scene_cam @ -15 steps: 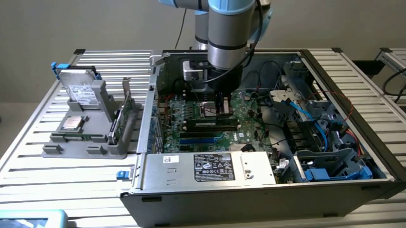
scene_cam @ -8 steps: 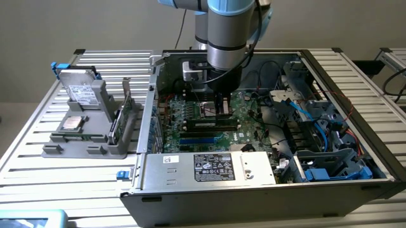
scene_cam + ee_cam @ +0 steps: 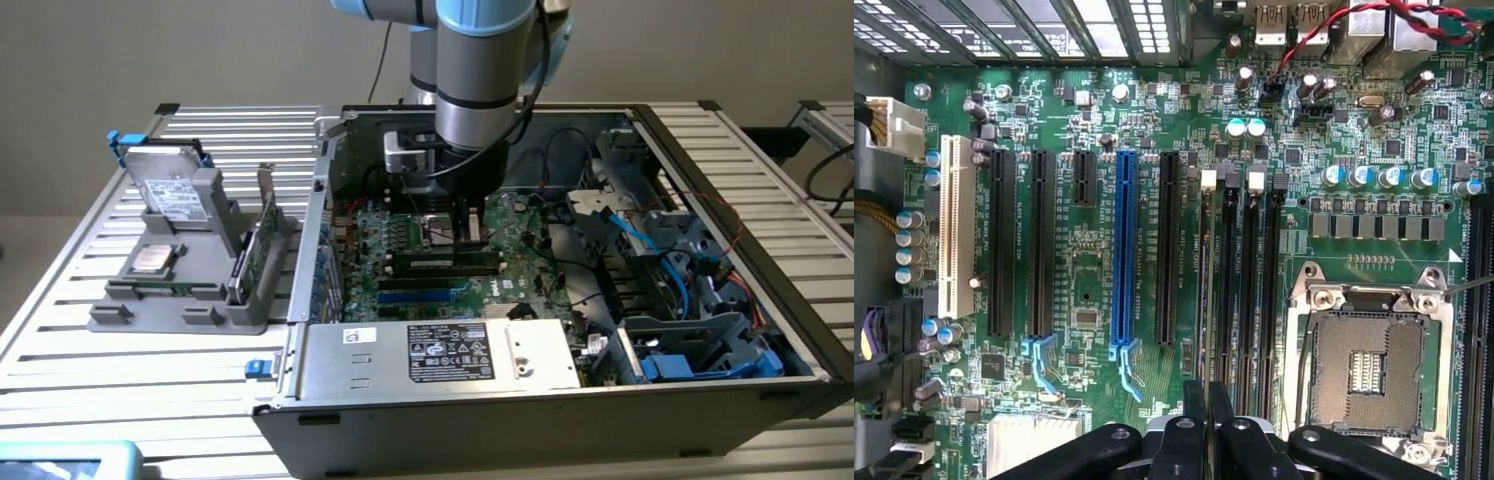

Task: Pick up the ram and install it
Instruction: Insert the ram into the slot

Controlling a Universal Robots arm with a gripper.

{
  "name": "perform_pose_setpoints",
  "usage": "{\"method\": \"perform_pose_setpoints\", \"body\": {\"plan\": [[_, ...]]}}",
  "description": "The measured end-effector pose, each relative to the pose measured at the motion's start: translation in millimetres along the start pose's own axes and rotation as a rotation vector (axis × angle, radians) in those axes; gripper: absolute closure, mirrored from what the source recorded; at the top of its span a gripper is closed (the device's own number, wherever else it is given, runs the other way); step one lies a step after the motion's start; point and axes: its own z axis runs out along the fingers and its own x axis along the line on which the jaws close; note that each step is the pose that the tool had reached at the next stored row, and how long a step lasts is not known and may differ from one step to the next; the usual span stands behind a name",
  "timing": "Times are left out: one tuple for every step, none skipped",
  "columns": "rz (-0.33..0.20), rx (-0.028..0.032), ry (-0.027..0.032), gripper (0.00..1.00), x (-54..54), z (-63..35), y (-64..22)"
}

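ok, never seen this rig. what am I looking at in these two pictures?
A Universal Robots arm reaches into an open PC case on a slatted aluminium table. One picture comes from a camera off the arm; the other from its wrist, facing the motherboard, with a blue slot and an empty CPU socket. The gripper is closed on the ram, at the memory slots. Beside the case, a grey holder carries a hard drive and a green card with a bracket.

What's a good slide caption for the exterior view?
Robot arm reaches down into an open PC case, gripper low over the motherboard.
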Motion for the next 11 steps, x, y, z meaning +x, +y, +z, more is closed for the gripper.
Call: {"method": "perform_pose_setpoints", "body": {"plan": [[0.000,0.0002,0.0001,0.87,0.0,0.2,0.0],[0.000,0.0004,-0.0001,0.87,0.0,0.6,0.1],[0.000,0.0005,0.0000,0.87,-0.1,0.9,0.2],[0.000,0.0007,0.0000,0.87,-0.1,1.2,0.2],[0.000,0.0008,0.0000,0.87,-0.1,1.4,0.3],[0.000,0.0009,0.0002,0.87,-0.1,1.5,0.3],[0.000,0.0010,0.0002,0.87,-0.1,1.6,0.3],[0.000,0.0010,0.0003,0.87,-0.1,1.6,0.4],[0.000,0.0011,0.0002,0.87,-0.1,1.6,0.4],[0.000,0.0011,0.0001,0.87,-0.1,1.7,0.4],[0.000,0.0011,0.0001,0.87,-0.1,1.7,0.4]]}}
